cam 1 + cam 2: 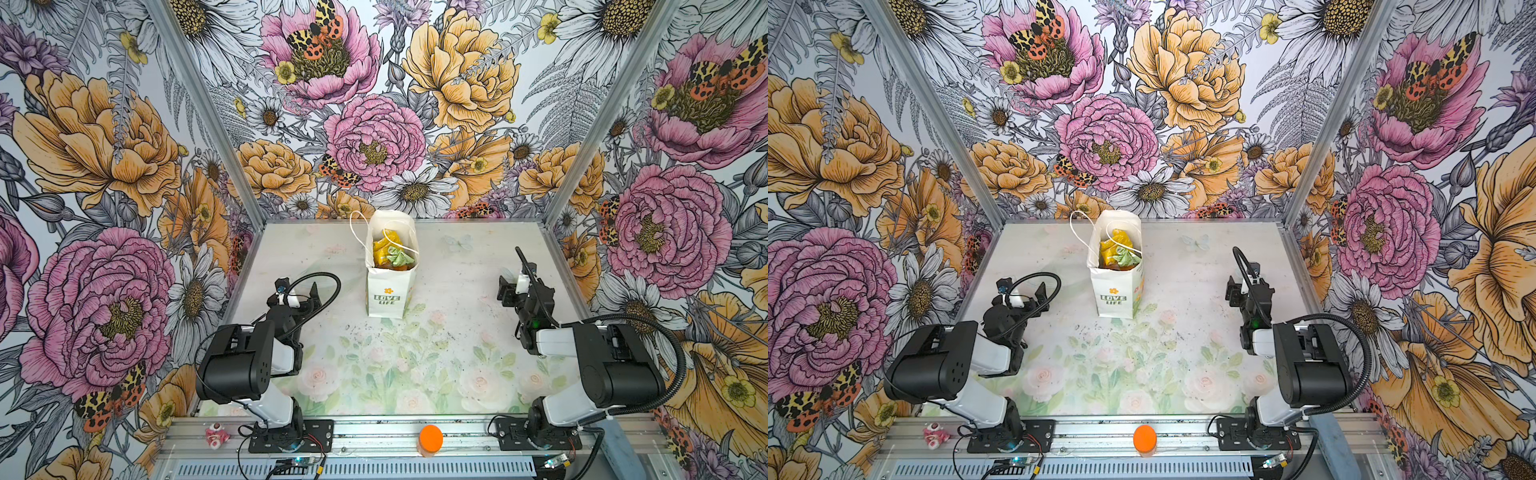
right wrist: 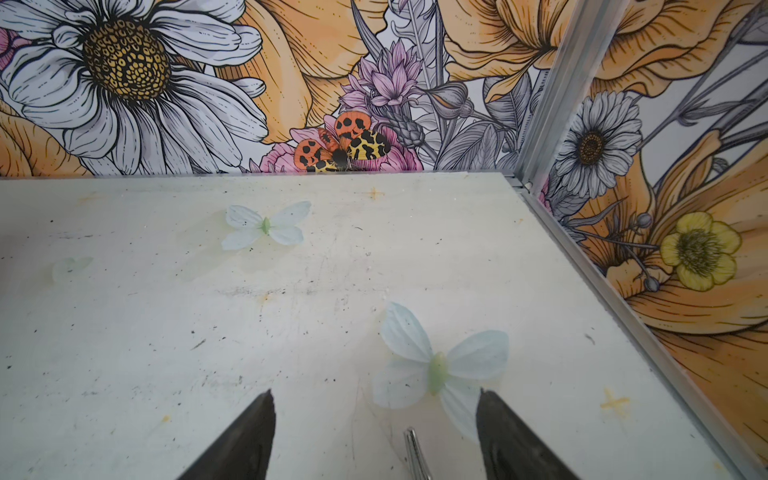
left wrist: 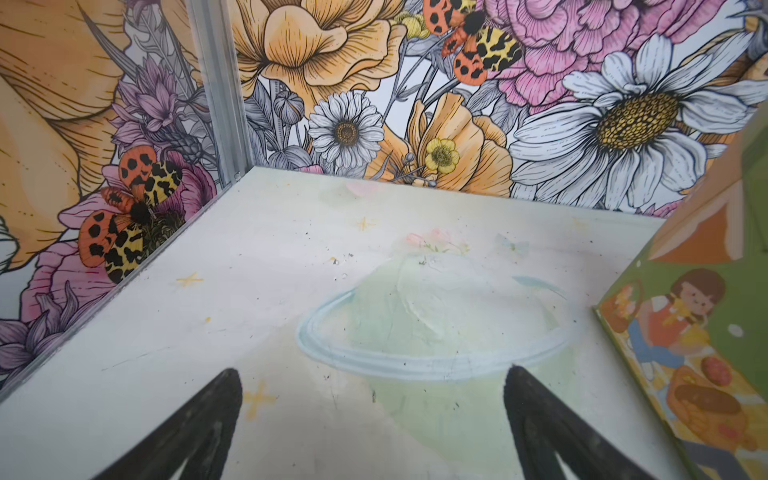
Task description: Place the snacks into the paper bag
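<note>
Snacks (image 1: 390,251) sit inside paper bag (image 1: 386,297); left gripper (image 3: 372,372) and right gripper (image 2: 376,392) spread wide, empty

The white cord-handled bag (image 1: 387,293), printed with green "LOVE LIFE" under a small orange flower, stands upright and open toward the far middle of the table (image 1: 457,332) in both top views, with crinkly yellow-orange snacks (image 1: 384,248) and a pale green packet (image 1: 401,258) piled inside up near its rim.
</note>
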